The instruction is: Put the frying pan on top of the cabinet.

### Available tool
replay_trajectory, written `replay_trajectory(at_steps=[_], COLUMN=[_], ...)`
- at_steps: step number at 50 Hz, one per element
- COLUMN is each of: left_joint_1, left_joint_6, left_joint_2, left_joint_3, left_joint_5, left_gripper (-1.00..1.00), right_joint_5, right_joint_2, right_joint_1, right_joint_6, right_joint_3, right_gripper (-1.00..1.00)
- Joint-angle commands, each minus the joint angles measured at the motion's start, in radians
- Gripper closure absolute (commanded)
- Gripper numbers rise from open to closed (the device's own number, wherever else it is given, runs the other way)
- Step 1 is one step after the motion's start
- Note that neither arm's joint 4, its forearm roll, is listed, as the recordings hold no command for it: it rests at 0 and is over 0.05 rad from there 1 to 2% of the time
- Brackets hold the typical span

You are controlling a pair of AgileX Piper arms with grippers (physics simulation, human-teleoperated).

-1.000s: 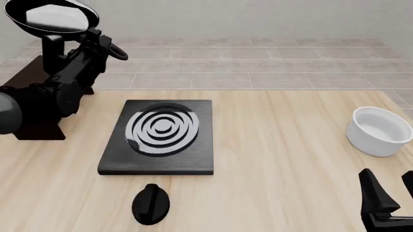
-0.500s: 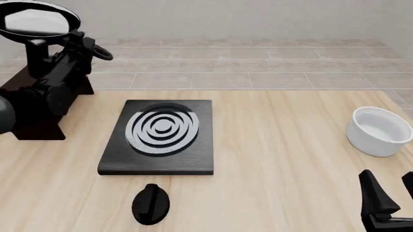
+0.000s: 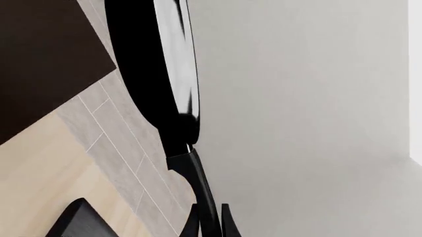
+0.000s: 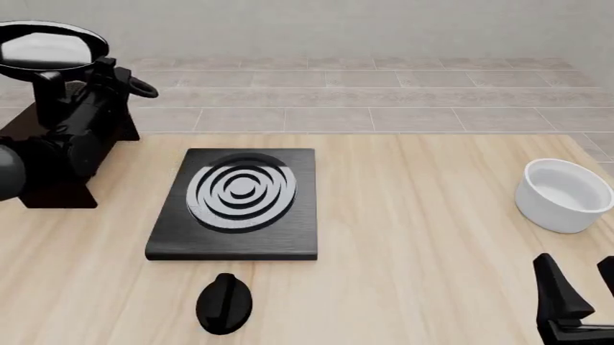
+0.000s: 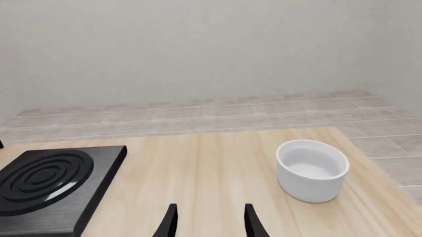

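Note:
The frying pan [image 4: 43,44] is held high at the far left, over the cabinet [image 4: 57,195], which is mostly hidden behind my left arm. My left gripper [image 4: 50,88] is shut on the pan's handle. In the left wrist view the pan [image 3: 142,59] shows edge-on, its handle [image 3: 201,192] runs back between the fingers of the left gripper [image 3: 209,224], and the cabinet's flat top [image 3: 39,59] lies below it. My right gripper [image 4: 585,302] is open and empty at the near right; it also shows in the right wrist view [image 5: 209,222].
A flat black stove plate [image 4: 240,201] with grey-white rings lies mid-table, also in the right wrist view [image 5: 46,177]. A small black knob [image 4: 224,303] lies in front of it. A white bowl [image 4: 566,194] stands at the right edge, also in the right wrist view [image 5: 311,169].
My left arm has carried the pan further left and a little lower, over the cabinet. The right arm has not moved.

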Motion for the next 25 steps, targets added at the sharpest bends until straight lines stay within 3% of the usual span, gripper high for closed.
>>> replay_trajectory(at_steps=[1, 16, 25], left_joint_1=[0.020, 0.045, 0.055], left_joint_6=[-0.013, -0.052, -0.060], left_joint_2=[0.000, 0.023, 0.043], left_joint_3=[-0.012, 0.003, 0.006], left_joint_5=[-0.027, -0.059, -0.071], left_gripper=[1.00, 1.00, 1.00], right_joint_5=[-0.002, -0.073, -0.037], right_joint_2=[0.004, 0.078, 0.041], right_joint_1=[0.001, 0.003, 0.003], right_joint_6=[-0.004, -0.008, -0.011], right_joint_3=[0.000, -0.001, 0.000], right_gripper=[-1.00, -1.00, -1.00])
